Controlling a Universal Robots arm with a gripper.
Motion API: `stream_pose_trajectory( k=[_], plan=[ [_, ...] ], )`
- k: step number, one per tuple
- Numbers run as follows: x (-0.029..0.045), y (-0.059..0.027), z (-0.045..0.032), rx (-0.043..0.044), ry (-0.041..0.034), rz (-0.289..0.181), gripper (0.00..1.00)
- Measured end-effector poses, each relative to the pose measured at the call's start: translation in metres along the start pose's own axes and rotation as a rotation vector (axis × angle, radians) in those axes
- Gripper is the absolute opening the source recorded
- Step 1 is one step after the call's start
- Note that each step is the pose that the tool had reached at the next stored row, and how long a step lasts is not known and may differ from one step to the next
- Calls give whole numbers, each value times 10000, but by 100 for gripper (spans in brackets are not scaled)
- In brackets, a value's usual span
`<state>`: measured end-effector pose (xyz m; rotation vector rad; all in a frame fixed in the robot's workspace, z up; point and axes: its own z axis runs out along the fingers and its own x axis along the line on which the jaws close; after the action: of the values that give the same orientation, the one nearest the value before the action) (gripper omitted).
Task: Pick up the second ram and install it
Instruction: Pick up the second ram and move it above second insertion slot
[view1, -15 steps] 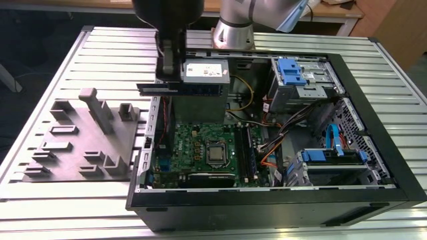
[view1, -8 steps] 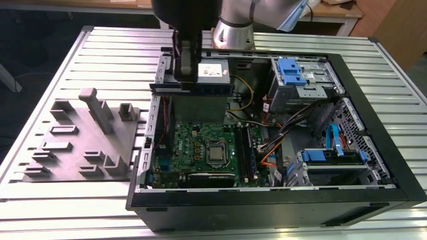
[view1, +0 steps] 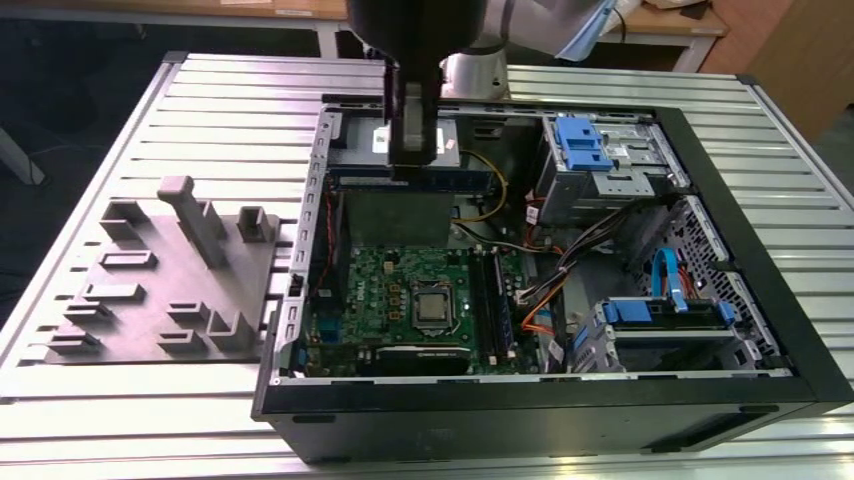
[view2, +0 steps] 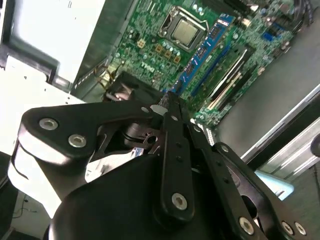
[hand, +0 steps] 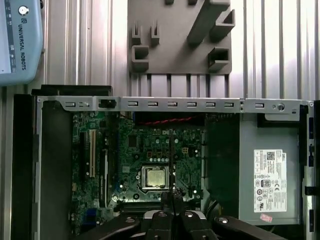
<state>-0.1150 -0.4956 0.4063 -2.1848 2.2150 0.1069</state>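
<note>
Apparently the jaws clench the second ram (view1: 467, 181), its middle hidden between them.

The long, thin, blue-green memory stick (view1: 461, 181) hangs level and on edge, pinched in the gripper (view1: 412, 172).

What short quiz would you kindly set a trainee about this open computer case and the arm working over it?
1. True or false: the gripper holds the second ram in its jaws.
2. The processor socket sits on: A) the motherboard; B) the power supply; C) the drive cage.
3. Fill in: in the exterior view, the grey fixture plate lies beside the case, on the exterior view's ____.
Key: 1 true; 2 A; 3 left.
</note>
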Motion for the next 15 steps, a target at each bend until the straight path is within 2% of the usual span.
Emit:
stream_pose_trajectory(
  k=[12,15],
  plan=[
    [-3,-304,7,4,-1,54,8],
    [-3,-353,13,5,-4,62,8]
  ],
)
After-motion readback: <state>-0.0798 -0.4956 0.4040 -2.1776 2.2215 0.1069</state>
